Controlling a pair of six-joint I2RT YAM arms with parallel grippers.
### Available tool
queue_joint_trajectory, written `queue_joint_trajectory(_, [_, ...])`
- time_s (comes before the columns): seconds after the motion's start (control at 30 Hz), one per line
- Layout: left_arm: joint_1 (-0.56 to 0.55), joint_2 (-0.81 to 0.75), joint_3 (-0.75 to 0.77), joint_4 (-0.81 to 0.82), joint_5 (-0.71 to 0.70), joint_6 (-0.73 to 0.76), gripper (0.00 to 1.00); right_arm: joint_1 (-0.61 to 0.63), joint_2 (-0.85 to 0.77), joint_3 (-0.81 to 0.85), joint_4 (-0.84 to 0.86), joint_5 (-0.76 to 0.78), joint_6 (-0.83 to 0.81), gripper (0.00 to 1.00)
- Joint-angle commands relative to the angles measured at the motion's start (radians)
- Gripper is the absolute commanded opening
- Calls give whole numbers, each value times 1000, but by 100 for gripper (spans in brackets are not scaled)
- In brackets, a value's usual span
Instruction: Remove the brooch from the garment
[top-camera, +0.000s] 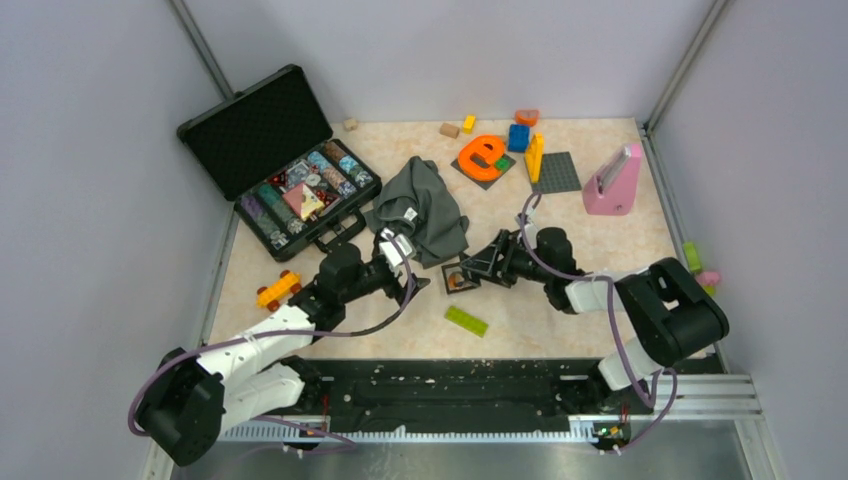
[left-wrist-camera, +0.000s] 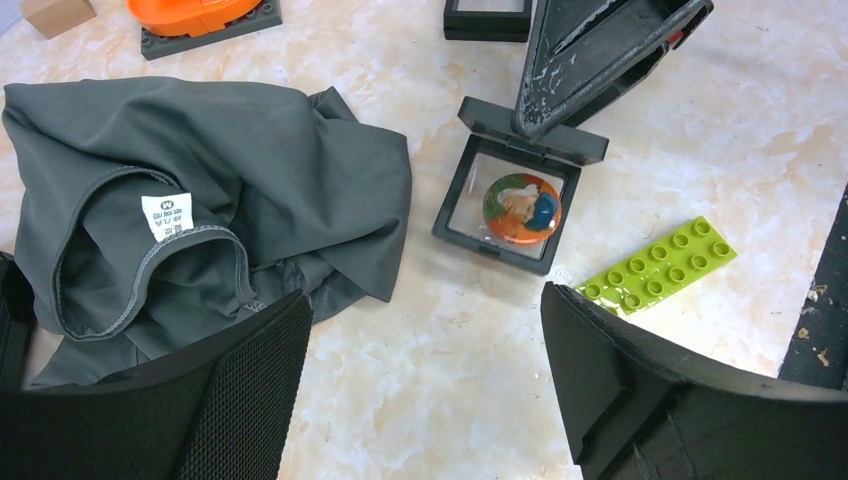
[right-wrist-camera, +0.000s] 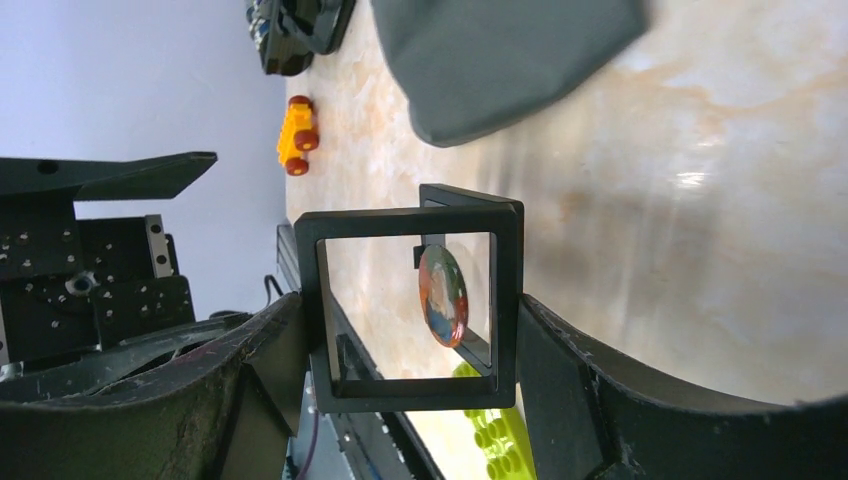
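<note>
The brooch (left-wrist-camera: 522, 207), a round orange disc with green and blue patches, sits inside the black frame (left-wrist-camera: 505, 255), which is held above the tabletop (top-camera: 560, 300) with its lid raised. It is not on the garment (left-wrist-camera: 200, 170). The garment lies crumpled just beside the frame without touching it, its neckline and small white label (left-wrist-camera: 167, 215) turned up.

The right pincer (right-wrist-camera: 410, 305) grasps the frame's upright lid, one finger on its top edge, the other under its hinged bottom edge. The left pincer (left-wrist-camera: 425, 300) hangs released and empty, its fingers spread wide above the garment's near hem and the bare surface beside it.

A lime green studded plate (left-wrist-camera: 655, 265) lies flat close to the frame, on the side away from the garment.

The tabletop is pale beige with a marbled pattern and scattered crumbs along its near edge. Farther off on it are a yellow toy car (top-camera: 278, 291), an open black case (top-camera: 280, 160) of coloured pieces, an orange letter toy (top-camera: 482, 157) on a dark plate, a grey base plate (top-camera: 556, 172) and a pink wedge-shaped object (top-camera: 612, 180).

Plain pale lilac-grey walls (top-camera: 450, 50) close in three sides, with metal posts at the far corners.
</note>
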Motion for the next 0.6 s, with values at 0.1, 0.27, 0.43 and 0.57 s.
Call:
queue_joint_trajectory(0.1, [-4, -22, -1, 38, -3, -8, 88, -123, -11, -24, 11, -57, -96, 53])
queue_joint_trajectory(0.27, [-3, -30, -6, 35, -14, -8, 88, -193, 8, -27, -4, -84, -139, 53])
queue_joint_trajectory(0.43, [-4, -50, -17, 40, -55, -20, 90, -215, -17, 9, -171, -23, -235, 54])
queue_joint_trajectory(0.57, [-5, -67, -33, 60, -70, -22, 90, -214, -59, 36, -321, 68, -326, 56])
